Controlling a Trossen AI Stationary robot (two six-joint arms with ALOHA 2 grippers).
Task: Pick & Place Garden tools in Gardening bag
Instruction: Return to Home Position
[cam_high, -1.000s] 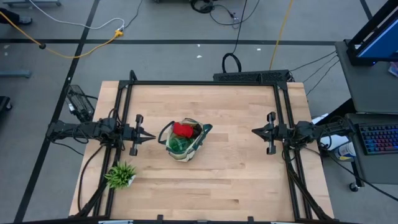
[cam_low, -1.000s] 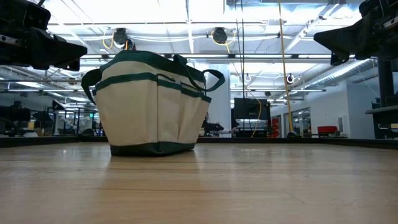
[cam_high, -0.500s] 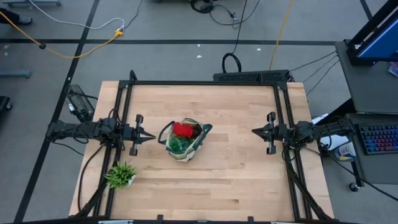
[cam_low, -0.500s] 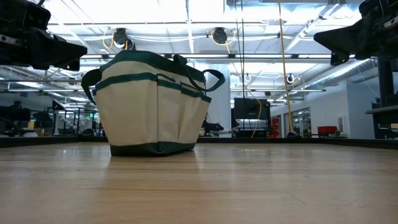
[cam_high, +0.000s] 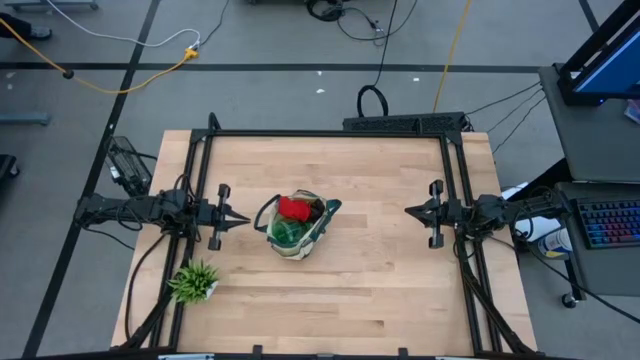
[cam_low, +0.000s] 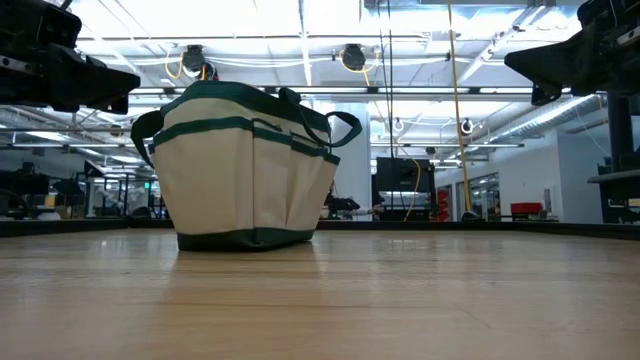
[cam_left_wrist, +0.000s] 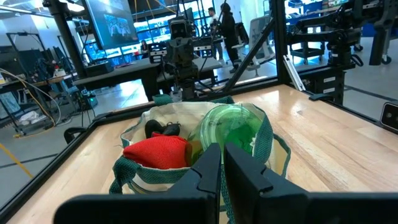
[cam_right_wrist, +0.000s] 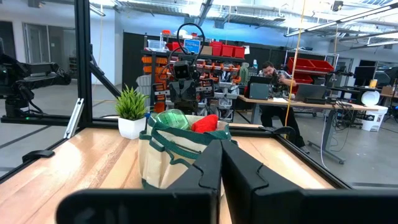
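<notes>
Gardening bag (cam_high: 296, 228) sits mid-tabletop (cam_high: 380, 290), holding the red glove (cam_high: 293, 208). Left claw (cam_high: 243, 217) and right claw (cam_high: 409, 211) flank it, closed and empty.

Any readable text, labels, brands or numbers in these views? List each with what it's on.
No text reads clearly in any view.
On the bag: no print visible on its cream side.
On the screen behind the table: a picture only, too blurred to read.
On the keyboard beside the table: keys too small to read.
On the red bins in the room: no legible label.
</notes>
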